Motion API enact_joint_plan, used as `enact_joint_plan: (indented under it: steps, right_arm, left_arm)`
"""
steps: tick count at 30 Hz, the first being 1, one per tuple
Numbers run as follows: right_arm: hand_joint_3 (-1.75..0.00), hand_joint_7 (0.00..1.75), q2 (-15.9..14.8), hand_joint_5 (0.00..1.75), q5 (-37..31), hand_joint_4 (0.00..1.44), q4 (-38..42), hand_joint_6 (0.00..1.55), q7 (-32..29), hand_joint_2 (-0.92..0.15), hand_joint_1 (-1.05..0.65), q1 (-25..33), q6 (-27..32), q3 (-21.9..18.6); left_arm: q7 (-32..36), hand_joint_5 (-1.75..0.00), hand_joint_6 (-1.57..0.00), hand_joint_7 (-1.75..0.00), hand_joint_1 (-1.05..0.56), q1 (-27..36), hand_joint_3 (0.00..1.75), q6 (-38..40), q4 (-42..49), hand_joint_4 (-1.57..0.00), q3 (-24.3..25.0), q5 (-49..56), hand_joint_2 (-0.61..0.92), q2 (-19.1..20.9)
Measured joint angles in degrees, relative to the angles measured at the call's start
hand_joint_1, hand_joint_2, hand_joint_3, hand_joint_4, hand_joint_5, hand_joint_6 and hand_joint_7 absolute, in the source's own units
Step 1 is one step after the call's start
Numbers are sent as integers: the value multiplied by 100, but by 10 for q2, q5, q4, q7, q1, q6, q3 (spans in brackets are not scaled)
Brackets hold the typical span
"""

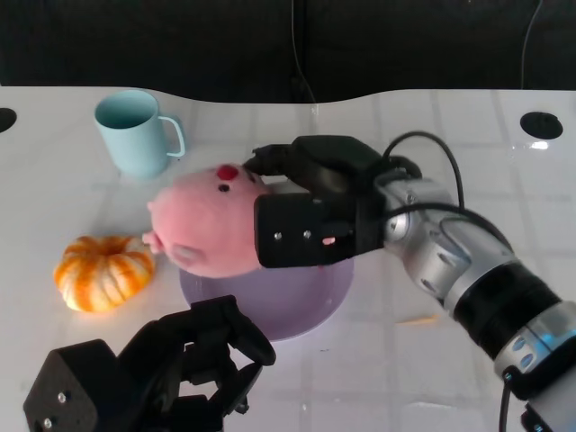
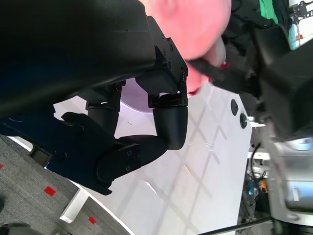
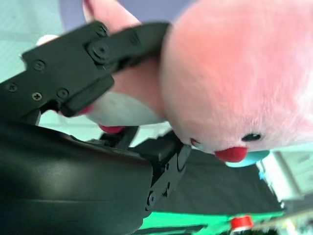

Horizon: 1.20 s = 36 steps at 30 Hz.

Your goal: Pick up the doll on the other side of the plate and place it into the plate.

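A pink plush doll [image 1: 205,224] with a red nose is held above the lavender plate [image 1: 297,306] at the table's middle. My right hand [image 1: 310,216] grips the doll from its right side, fingers wrapped over its back. The right wrist view shows the doll [image 3: 234,78] close up, clamped between the fingers [image 3: 88,58]. My left hand [image 1: 171,369] sits low at the near left with fingers curled in, holding nothing. The left wrist view shows those curled fingers [image 2: 166,122], with the doll [image 2: 195,24] and plate [image 2: 137,95] beyond.
A light blue mug [image 1: 135,130] stands at the far left. An orange pumpkin [image 1: 103,270] lies left of the plate. A black round hole [image 1: 540,124] marks the table's far right. The white table edge runs along the back.
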Motion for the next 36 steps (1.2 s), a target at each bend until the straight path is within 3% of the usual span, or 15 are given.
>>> enact_joint_plan:
  steps: [6,14,24,27,29,34,36]
  right_arm:
    - [-24,1,-22,8,-3,2,-72,7,92,-92,-95,-6,35,5]
    - [-20,2,-58,10,5,6,-179,10,143,-92,-95,6,46,0]
    - [-19,6,-138,21,31,29,-341,27,128,-92,-73,128,8,-44]
    - [-9,11,-152,30,49,50,-375,46,90,-92,-60,181,-29,-70]
    - [-7,12,-157,33,63,56,-386,50,59,-92,-57,218,-64,-87]
    - [-3,19,-171,106,104,53,-400,75,7,-91,-36,301,-142,-128]
    - [-3,24,-180,117,120,54,-405,80,2,-90,-30,325,-158,-142]
  left_arm:
    - [0,-175,-64,-140,-28,0,90,-4,5,-64,0,0,68,1]
    - [0,-175,-64,-139,-28,0,89,-5,5,-62,1,0,68,3]
    - [0,-175,-64,-138,-29,-1,88,-7,6,-63,0,2,69,4]
    - [0,-175,-64,-138,-29,-2,88,-7,6,-62,-1,2,69,4]
    - [0,-175,-65,-137,-28,-2,88,-7,6,-62,-1,1,69,4]
    - [0,-175,-65,-138,-30,-2,87,-7,6,-62,-3,3,70,2]
    - [0,-175,-66,-138,-30,-2,87,-7,5,-62,-3,7,70,1]
